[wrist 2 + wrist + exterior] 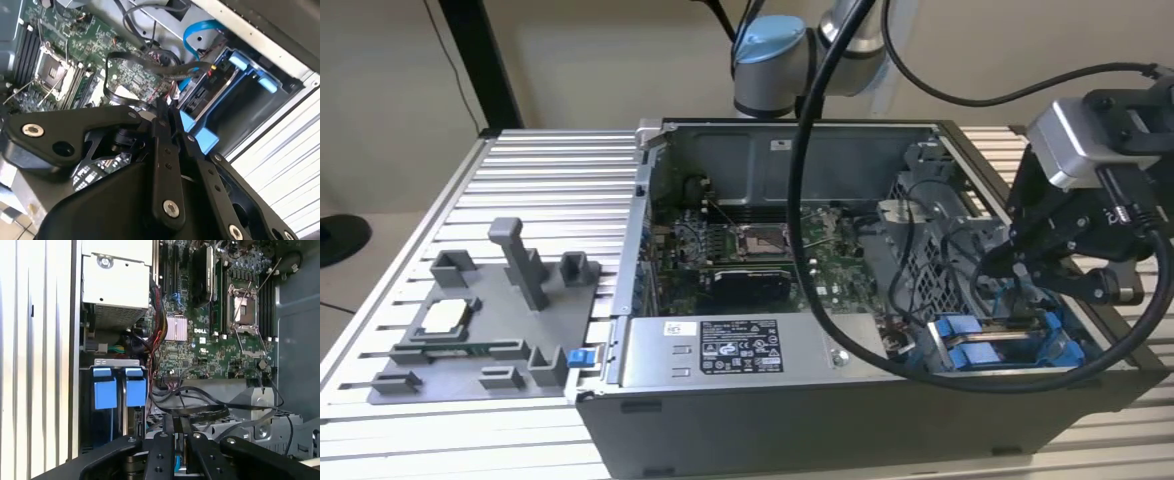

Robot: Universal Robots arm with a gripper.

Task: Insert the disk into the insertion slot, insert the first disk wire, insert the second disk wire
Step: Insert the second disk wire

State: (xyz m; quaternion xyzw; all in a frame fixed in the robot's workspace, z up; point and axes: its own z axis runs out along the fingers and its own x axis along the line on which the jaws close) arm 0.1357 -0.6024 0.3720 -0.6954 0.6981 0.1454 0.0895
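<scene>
Hovering beside the slot [1007, 340], the end effector [181, 442] has its fingers nearly together around a thin wire [200, 412]. That wire looks limp and light, so I judge the stiff plug end the better hold.

This is a robotics lab or test bench. An open desktop computer case [881, 300] lies on a ribbed aluminium-profile table [547, 170], its green motherboard [747, 250] exposed. A grey moulded fixture tray [480, 320] sits beside it on the exterior view's left, and the blue-capped base of a robot arm [774, 60] is mounted behind, cables trailing against bare beige walls.
</scene>
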